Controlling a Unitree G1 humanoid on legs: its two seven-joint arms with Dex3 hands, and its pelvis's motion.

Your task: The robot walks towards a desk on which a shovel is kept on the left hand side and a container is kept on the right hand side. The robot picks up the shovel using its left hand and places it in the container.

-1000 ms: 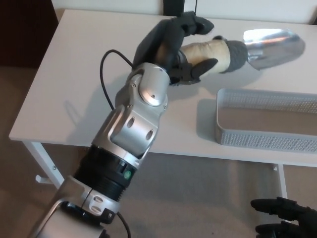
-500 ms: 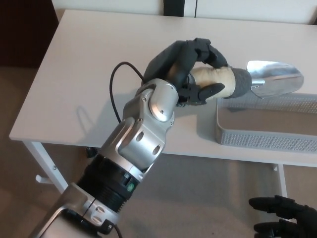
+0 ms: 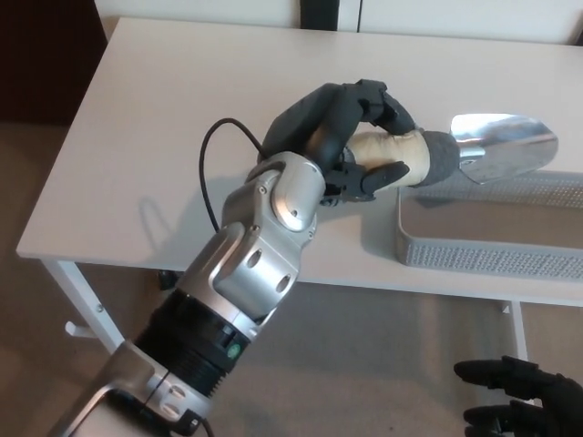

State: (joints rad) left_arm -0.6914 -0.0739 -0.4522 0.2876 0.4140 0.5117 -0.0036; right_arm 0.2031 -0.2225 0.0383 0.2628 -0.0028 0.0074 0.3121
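While the left hand (image 3: 346,127) reaches in from the lower left of the head view, its black fingers and thumb are wrapped tight around the pale handle of the shovel (image 3: 455,150), holding it up off the desk (image 3: 164,118). The shovel lies roughly level, handle toward the hand and shiny metal blade pointing to picture right. The blade sits over the middle of the visible part of the container (image 3: 492,223), above its back rim; whether it touches the rim cannot be told. A dark grey collar joins the handle to the blade. The silver forearm (image 3: 246,273) runs diagonally up from the bottom left corner, with a thin black cable (image 3: 208,164) looping out beside the wrist over the white desktop. The container is a grey perforated tray on the right side of the desk, close to the near edge, and it runs off the right border of the picture. Its inside shows nothing resting on the bottom. The right hand (image 3: 519,410) shows at the bottom right corner, low and well apart from the desk, below its near edge; its dark fingers are spread and it holds nothing. A white desk leg (image 3: 82,305) stands at the left over the beige floor (image 3: 383,364).
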